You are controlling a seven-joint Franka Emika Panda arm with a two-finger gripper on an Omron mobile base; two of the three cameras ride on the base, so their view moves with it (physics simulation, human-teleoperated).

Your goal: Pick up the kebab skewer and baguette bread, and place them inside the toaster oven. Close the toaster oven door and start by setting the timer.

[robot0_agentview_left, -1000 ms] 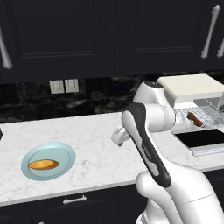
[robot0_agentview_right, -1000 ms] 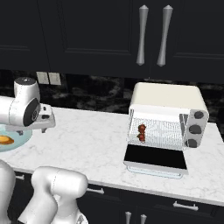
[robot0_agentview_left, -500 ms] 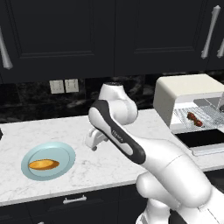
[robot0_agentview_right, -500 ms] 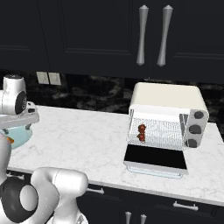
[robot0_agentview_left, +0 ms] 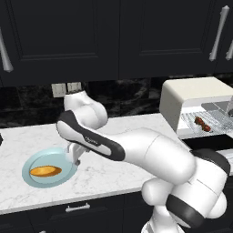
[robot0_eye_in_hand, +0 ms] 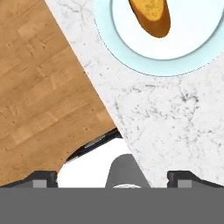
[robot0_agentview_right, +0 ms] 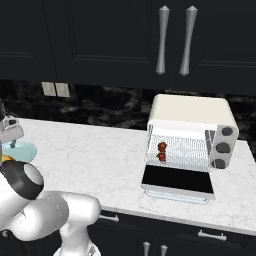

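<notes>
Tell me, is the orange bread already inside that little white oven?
No, the baguette bread lies on the light blue plate on the counter, far from the toaster oven.

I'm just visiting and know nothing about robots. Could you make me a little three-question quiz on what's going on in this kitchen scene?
1. True or false: the kebab skewer already lies on the rack inside the toaster oven.
2. Where is the baguette bread now? A) on the light blue plate B) inside the oven C) in the gripper
3. Fill in: the toaster oven door is ____.

Key
1. True: it rests on the wire rack behind the opening.
2. A: the loaf lies on the plate, and the gripper hangs beside the plate's rim with its fingers apart, holding nothing.
3. Open: it is folded down flat in front of the oven.
</notes>
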